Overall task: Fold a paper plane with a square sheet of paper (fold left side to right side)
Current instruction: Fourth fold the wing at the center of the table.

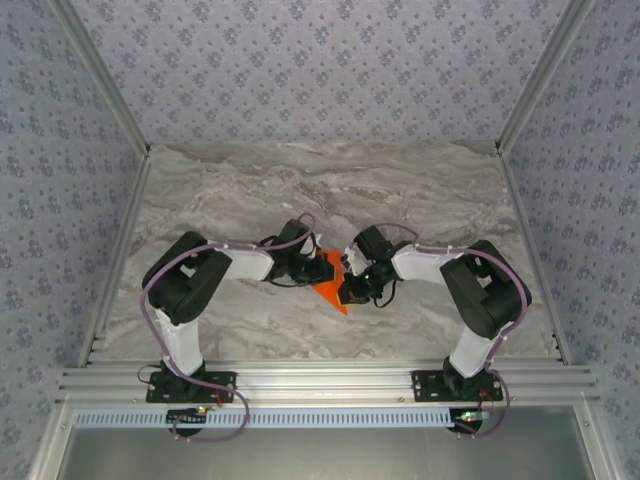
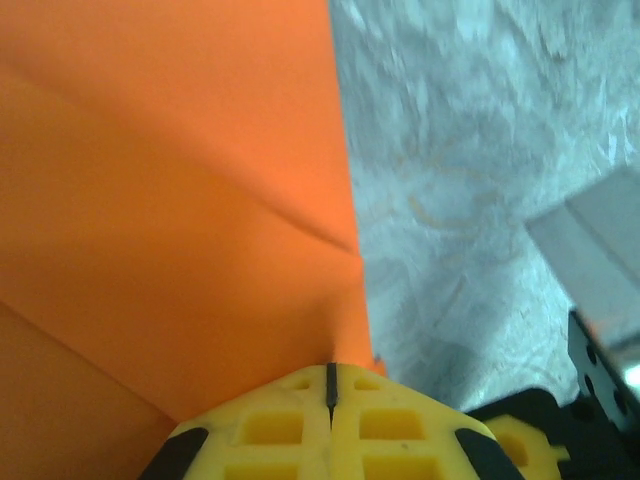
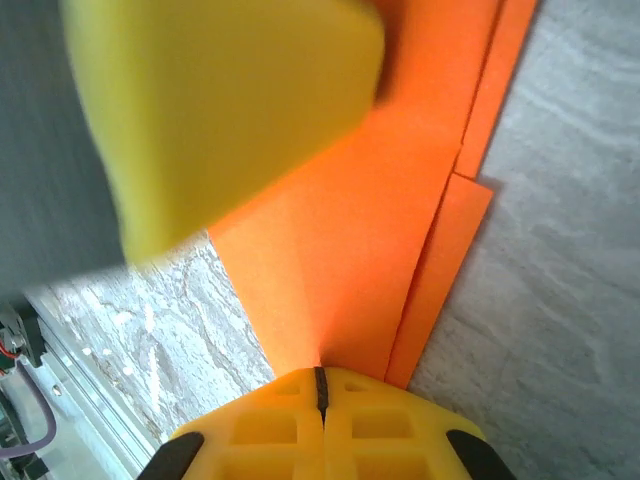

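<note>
Left fingers [image 2: 275, 428] and right fingers [image 3: 270, 432] both pinch the orange paper [image 1: 328, 275]. Pull them apart and you could tear it.

- Top view: I look down from above and behind the arm bases [image 1: 190, 385] over the whole grey marbled counter [image 1: 300, 190].
- Left wrist view peers past the yellow left tool [image 2: 330, 378], very near the creased bright orange paper sheet [image 2: 170, 200].
- Right wrist view does likewise past the yellow right tool [image 3: 320, 380]; all three share that sheet.
</note>
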You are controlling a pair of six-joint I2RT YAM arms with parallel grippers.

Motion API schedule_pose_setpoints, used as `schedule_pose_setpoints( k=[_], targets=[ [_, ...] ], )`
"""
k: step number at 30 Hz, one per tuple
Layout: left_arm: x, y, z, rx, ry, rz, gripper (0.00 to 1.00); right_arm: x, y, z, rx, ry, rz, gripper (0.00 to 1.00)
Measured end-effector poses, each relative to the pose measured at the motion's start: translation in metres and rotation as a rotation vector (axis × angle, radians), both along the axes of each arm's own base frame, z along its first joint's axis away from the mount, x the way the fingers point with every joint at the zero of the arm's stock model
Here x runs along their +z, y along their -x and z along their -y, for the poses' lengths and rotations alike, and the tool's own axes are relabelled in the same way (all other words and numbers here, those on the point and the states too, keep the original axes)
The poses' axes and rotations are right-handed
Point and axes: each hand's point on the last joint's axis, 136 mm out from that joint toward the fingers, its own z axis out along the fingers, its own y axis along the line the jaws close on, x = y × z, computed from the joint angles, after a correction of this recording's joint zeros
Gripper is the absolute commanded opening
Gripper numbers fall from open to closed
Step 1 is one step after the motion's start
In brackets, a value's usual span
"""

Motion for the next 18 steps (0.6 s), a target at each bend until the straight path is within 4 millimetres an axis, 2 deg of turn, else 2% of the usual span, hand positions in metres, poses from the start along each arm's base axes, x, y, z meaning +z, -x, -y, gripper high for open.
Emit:
schedule_pose_setpoints(
  k=[5,14,18],
  targets=[
    [0.000,-0.036,-0.012,0.025,-0.012,0.026,0.04,0.000,0.001,0.000,0.009,0.003,0.005,0.00],
    [0.000,-0.071,-0.023,0.015,0.006,0.047,0.04,0.000,0.001,-0.001,0.012,0.005,0.009,0.00],
    [0.001,-0.081,-0.030,0.020,0.035,0.043,0.05,0.000,0.001,-0.001,0.013,0.006,0.012,0.00]
  ],
)
